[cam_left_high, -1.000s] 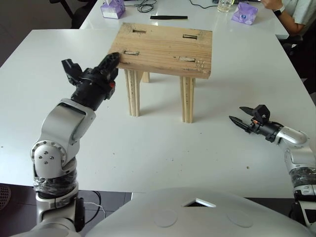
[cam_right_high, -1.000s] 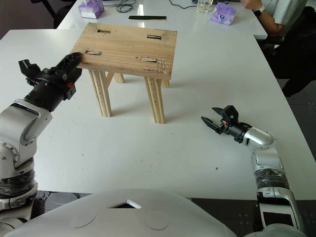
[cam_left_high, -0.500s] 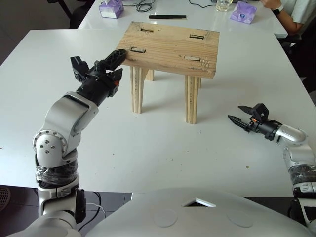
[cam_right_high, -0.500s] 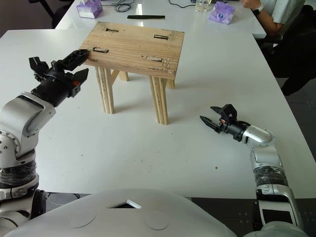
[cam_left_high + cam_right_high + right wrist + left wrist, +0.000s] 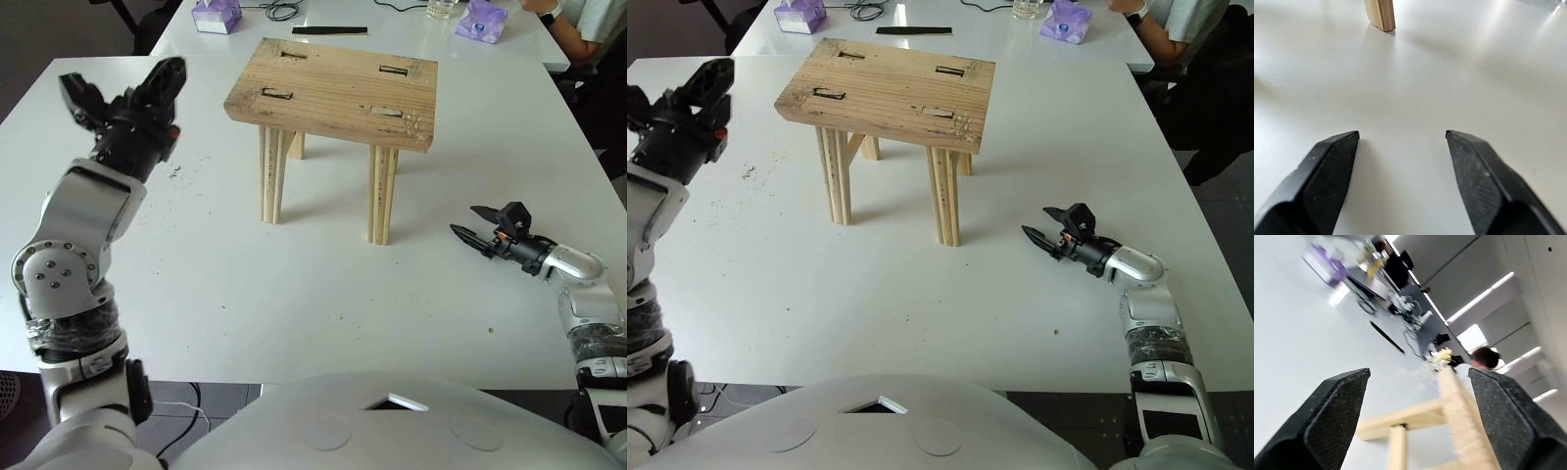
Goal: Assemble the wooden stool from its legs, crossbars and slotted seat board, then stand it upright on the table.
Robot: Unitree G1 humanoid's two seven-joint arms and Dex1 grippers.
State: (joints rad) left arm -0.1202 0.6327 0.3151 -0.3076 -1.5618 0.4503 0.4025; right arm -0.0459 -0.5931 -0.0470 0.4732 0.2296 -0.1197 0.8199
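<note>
The wooden stool [image 5: 333,93] stands upright on the white table [image 5: 294,294], its slotted seat board on top and its legs [image 5: 272,186] on the tabletop. My left gripper [image 5: 122,83] is raised to the left of the stool, well apart from it, open and empty. My right gripper [image 5: 468,223] rests low over the table to the right of the stool's front leg, open with nothing between its fingers. In the right wrist view one leg's foot [image 5: 1380,15] shows beyond the open fingers [image 5: 1332,171]. The left wrist view shows the stool [image 5: 1449,406] between the spread fingers [image 5: 1334,416].
Specks of wood dust [image 5: 186,166] lie on the table left of the stool. A second table [image 5: 323,24] behind holds purple tissue packs [image 5: 217,15], a black bar [image 5: 328,30] and cables. A person's arm [image 5: 573,20] rests at its far right corner.
My left gripper has let go of the seat board's left corner and pulled back up and to the left. The stool stays upright. The right arm barely moved.
</note>
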